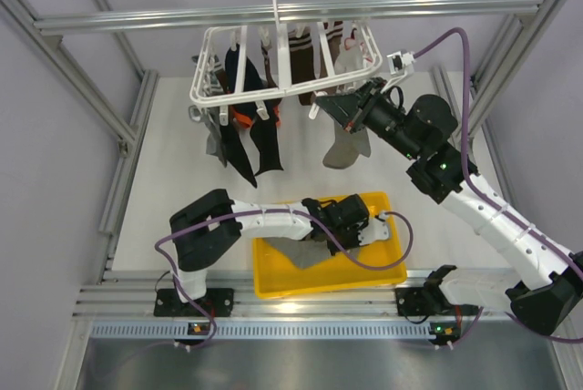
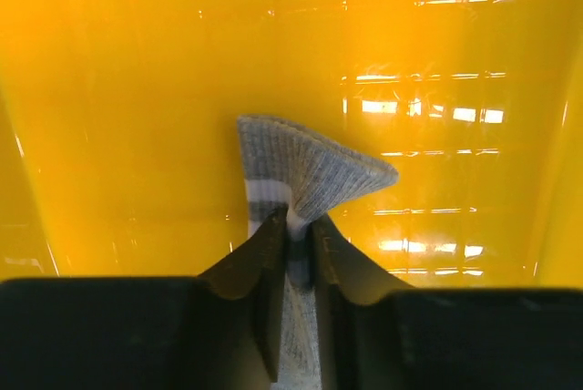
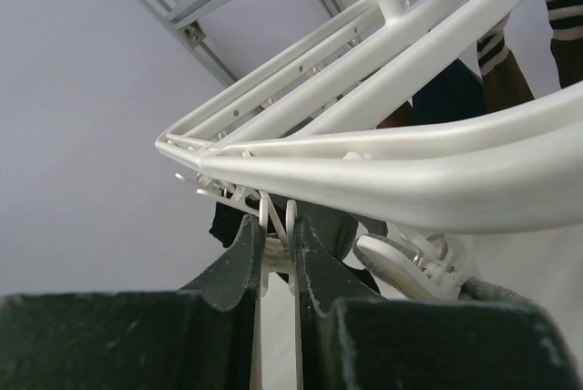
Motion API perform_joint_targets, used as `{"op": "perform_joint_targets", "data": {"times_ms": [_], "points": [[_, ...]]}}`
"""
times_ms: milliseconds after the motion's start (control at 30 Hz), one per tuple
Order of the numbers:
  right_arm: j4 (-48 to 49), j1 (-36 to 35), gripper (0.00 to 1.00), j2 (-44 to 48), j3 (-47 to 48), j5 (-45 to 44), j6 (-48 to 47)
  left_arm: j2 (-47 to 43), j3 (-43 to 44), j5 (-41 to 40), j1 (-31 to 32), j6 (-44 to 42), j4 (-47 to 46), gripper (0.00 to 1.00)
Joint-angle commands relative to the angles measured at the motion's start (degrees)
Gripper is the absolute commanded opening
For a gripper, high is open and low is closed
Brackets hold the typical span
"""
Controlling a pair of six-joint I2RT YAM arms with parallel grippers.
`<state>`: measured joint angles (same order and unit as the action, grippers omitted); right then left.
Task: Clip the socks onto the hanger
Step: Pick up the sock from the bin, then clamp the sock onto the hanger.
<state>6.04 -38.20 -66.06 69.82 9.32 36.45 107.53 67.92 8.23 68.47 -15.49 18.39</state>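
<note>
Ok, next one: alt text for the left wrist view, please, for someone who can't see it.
The left gripper pinches a grey sock by its white stripes, the ribbed cuff fanning out above the black fingers. The glossy yellow tray fills the rest of the frame, with bright light reflections on the right.

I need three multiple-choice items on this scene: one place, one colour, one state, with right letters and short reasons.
1. Where is the grey sock that the left gripper pinches? A in the tray; B on the floor; C on the rail.
2. The tray's colour? A white; B yellow; C blue.
3. The right gripper is: A wide open; B shut on a clip of the hanger; C hidden.
Key: 1 A, tray walls surround it; 2 B, plainly yellow; 3 B, fingers squeeze the clip.
</note>
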Motion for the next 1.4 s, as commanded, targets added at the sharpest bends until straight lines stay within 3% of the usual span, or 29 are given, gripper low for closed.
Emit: {"op": "perform_joint_targets", "data": {"times_ms": [0,67,167,400,500,567,733,1067,1233,1367], "points": [[0.5,1.0,0.0,1.2,0.8,0.3,-0.8,-0.5,-1.3,1.5,0.2,0.0,3.9,0.19],[0.5,1.0,0.0,1.2,0.8,0.3,-0.7,-4.0,-1.0,2.0,0.2,1.2,4.3,0.08],[0.7,1.1,0.0,1.0,0.8,0.2,-0.8,-10.8,-1.5,2.1,0.1,4.6,3.6,0.0],[1.3,1.3,0.0,0.9,1.3,0.2,-0.8,-33.6,-13.5,-3.0,0.1,13.7,-8.0,0.0],[1.2,1.5,0.0,1.0,1.5,-0.2,-1.0,-42.9,-18.5,-9.9,0.1,15.2,-12.6,0.0],[0.9,1.5,0.0,0.9,1.6,-0.4,-1.0,-43.8,-16.0,-19.3,0.0,19.2,-9.6,0.0],[0.5,1.5,0.0,0.8,2.9,-0.6,-0.5,-44.2,-11.7,-31.5,-5.6,28.1,-5.3,0.0],[-1.6,1.5,0.0,0.5,3.6,-2.9,-1.4,-44.8,-4.6,-36.9,-10.0,31.0,-4.8,0.0],[-0.8,1.5,0.0,0.0,2.9,-2.6,-1.2,-45.4,-1.2,-34.8,-9.9,27.3,-5.6,0.0],[1.4,1.5,0.0,-0.1,2.0,-1.1,-1.4,-47.7,-2.9,-33.1,-9.9,22.9,-11.5,0.0]]}}
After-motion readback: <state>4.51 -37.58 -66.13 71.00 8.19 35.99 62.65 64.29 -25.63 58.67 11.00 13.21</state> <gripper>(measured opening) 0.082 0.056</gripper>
